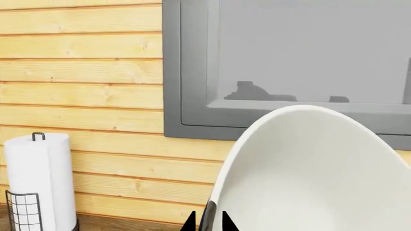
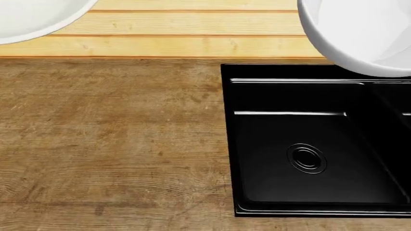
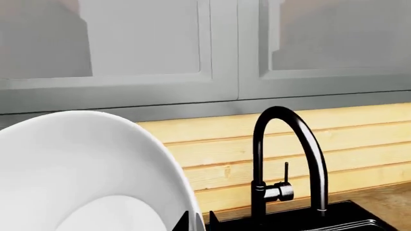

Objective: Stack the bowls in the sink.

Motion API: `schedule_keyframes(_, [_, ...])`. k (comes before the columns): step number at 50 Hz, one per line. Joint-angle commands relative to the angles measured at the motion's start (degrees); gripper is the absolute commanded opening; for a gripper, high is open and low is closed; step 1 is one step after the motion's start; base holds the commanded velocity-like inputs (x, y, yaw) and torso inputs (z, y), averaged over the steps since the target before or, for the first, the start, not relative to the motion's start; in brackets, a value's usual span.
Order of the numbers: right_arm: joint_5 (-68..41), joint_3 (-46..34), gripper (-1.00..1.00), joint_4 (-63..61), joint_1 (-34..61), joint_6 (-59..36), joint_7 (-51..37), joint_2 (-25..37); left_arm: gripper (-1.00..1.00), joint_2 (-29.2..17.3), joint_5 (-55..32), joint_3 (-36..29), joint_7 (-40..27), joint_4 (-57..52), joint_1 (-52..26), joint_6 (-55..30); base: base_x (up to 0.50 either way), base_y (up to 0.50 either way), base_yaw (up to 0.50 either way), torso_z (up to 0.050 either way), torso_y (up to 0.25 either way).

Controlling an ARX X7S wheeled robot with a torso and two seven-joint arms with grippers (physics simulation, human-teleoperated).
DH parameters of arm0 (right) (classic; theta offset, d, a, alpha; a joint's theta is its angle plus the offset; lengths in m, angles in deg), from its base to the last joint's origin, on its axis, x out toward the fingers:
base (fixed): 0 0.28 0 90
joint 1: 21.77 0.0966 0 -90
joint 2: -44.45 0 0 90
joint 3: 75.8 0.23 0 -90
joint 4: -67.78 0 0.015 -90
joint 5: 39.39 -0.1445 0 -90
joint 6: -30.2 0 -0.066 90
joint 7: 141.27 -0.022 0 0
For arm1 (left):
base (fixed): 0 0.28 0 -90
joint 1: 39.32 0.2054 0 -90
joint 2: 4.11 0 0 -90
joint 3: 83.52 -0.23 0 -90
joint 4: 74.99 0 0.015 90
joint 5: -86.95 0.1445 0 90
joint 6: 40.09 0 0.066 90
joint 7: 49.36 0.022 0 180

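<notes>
Each pincer grips a bowl (image 1: 308, 178) (image 3: 83, 178) above the sink (image 2: 308, 192)

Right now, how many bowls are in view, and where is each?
2. One bowl shows at the head view's top left, above the wooden counter. The other bowl is at top right, over the sink's back edge. Neither sits in the sink; none seems hidden.

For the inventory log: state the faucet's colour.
Black; the faucet shows best in the right wrist view.
</notes>
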Motion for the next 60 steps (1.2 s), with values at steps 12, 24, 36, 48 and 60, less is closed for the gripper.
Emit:
schedule_keyframes(12, [-0.78, -0.54, -1.0, -0.41, 2.2, -2.53, 0.65, -1.69, -1.0, 0.17, 0.69, 0.61, -0.17, 0.53, -0.4, -0.31, 0.0, 0.0, 0.0, 0.0, 0.0])
schedule_keyframes(24, [-0.82, -0.77, -1.0, -0.56, 1.88, -2.54, 0.75, -1.66, -1.0, 0.22, 0.43, 0.72, -0.39, 0.63, -0.53, -0.55, -0.08, -0.35, 0.0, 0.0, 0.001])
schedule_keyframes(36, [-0.95, -1.25, -1.0, -0.64, 2.53, -3.17, 0.74, -2.73, -1.0, -0.06, 0.57, 1.0, -0.23, 0.97, -0.59, -1.1, -0.13, -0.5, 0.0, 0.0, 0.001])
schedule_keyframes(48, [0.02, -0.87, -1.0, -1.29, 1.69, -3.1, 1.93, -1.79, -1.0, -0.05, 0.72, 1.18, -0.38, 0.68, -0.31, -0.97, -0.06, -0.11, 0.0, 0.0, 0.0])
schedule_keyframes(60, [0.41, -0.63, -1.0, -1.76, 1.23, -3.33, 2.41, -0.67, -1.0, -0.2, 0.64, 1.36, -0.58, -0.12, 0.38, -0.38, 0.0, 0.0, 0.0, 0.0, 0.0])
